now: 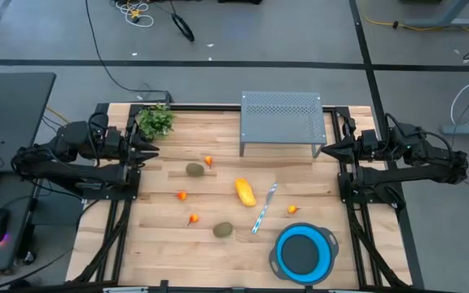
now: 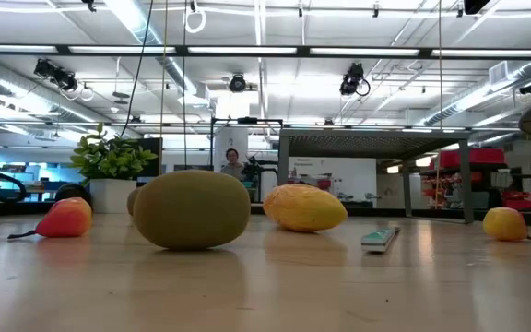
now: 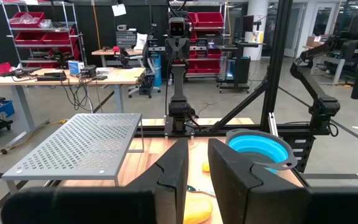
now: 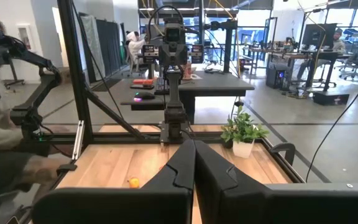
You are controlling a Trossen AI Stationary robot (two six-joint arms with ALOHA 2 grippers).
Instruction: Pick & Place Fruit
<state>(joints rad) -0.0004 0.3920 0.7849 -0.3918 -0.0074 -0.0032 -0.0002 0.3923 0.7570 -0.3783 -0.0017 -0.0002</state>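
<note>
The fruit lies scattered on the wooden table. A yellow-orange oblong (image 1: 245, 192) sits mid-table. One olive kiwi-like oval (image 1: 195, 169) lies to its far left, and another (image 1: 223, 230) sits nearer the near edge and looks largest in the low view (image 2: 192, 209). Tiny orange bits (image 1: 182, 195) (image 1: 193, 219) (image 1: 208, 160) (image 1: 292, 209) lie around them. My left gripper (image 1: 149, 150) (image 3: 197, 163) hovers at the table's left edge, open by a narrow gap. My right gripper (image 1: 326, 149) (image 4: 194, 163) waits at the right edge, shut. Neither touches anything.
A blue collapsible bowl (image 1: 305, 252) stands near the table's near right corner. A slim silver-blue utensil (image 1: 264, 208) lies beside the oblong fruit. A perforated grey metal shelf (image 1: 281, 122) stands at the far edge, and a small potted plant (image 1: 156, 120) at the far left corner.
</note>
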